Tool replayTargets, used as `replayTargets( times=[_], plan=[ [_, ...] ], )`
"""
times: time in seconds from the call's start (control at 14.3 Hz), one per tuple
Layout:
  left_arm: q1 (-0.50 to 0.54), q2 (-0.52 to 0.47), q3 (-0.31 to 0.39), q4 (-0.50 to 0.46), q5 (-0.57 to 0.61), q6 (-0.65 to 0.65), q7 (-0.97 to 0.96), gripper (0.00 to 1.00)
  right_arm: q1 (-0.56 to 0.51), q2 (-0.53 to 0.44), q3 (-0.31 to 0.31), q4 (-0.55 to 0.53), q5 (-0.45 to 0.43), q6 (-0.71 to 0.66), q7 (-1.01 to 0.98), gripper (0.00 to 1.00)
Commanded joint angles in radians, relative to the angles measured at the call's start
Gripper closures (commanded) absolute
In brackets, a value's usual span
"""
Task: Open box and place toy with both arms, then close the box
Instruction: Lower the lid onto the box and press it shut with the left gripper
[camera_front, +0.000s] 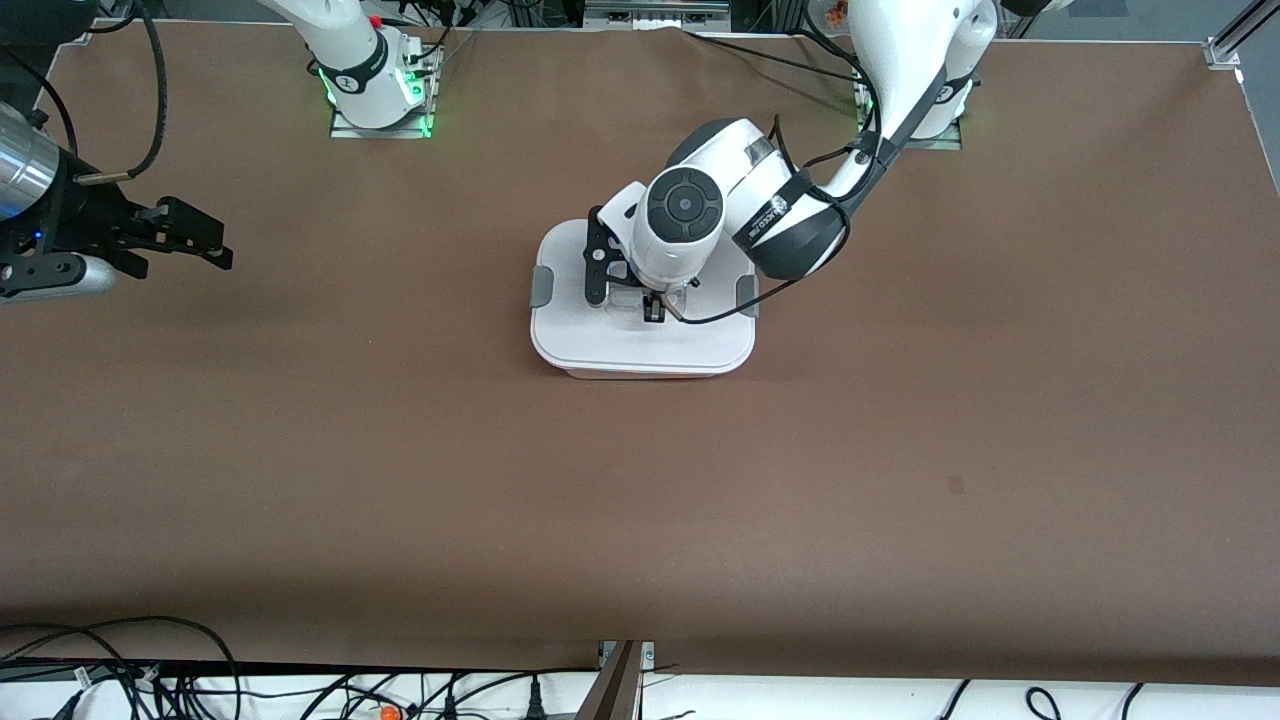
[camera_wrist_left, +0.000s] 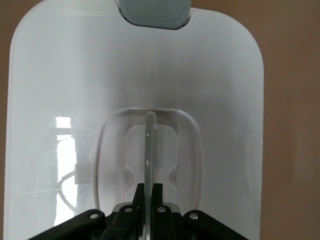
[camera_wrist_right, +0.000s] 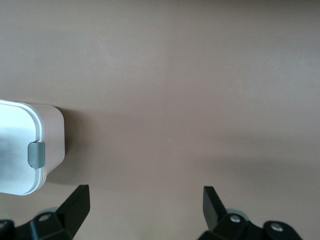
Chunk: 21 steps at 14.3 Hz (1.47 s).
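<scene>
Pink-tubbed box (camera_front: 640, 340) sits lidded mid-desk (camera_front: 900, 450), left tool (camera_front: 655, 308) clenched on its clear handle (camera_wrist_left: 148, 150).
Judged step: final closing or first lift; no toy shows. Right tool (camera_front: 190, 240) waits released, well apart from the box toward its arm's end. Next calls for releasing the handle.

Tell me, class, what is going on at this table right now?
The left claw is down on the box in the middle of the table, pinching the clear handle in the white lid, which is on. The right claw waits open over bare table toward the right arm's end. No toy is in sight.
</scene>
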Motion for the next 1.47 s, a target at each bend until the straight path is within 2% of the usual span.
replayTargets(
  times=[0.0,0.35,0.63,0.84,0.98,1.4],
  plan=[
    [-0.023,0.010,0.010,0.033,-0.006,0.002,-0.036,1.00,-0.101,-0.055,0.075,-0.046,-0.005,-0.023,0.002,0.00],
    [-0.021,0.004,0.007,0.027,-0.001,-0.005,-0.030,1.00,-0.101,-0.120,0.067,-0.145,-0.007,-0.023,0.013,0.00],
    [-0.009,0.004,0.008,0.022,0.004,-0.005,-0.020,1.00,-0.095,-0.124,0.107,-0.132,-0.088,-0.017,0.002,0.00],
    [-0.001,0.002,0.011,0.016,0.002,-0.008,-0.021,1.00,-0.095,-0.131,0.122,-0.117,-0.088,-0.024,0.001,0.00],
    [-0.003,0.002,0.008,0.005,0.001,-0.012,-0.035,1.00,-0.096,-0.108,0.119,-0.074,-0.083,-0.026,-0.008,0.00],
    [-0.009,0.004,0.008,0.004,0.002,-0.027,-0.024,1.00,-0.096,-0.085,0.118,-0.051,-0.096,-0.053,-0.007,0.00]
  ],
)
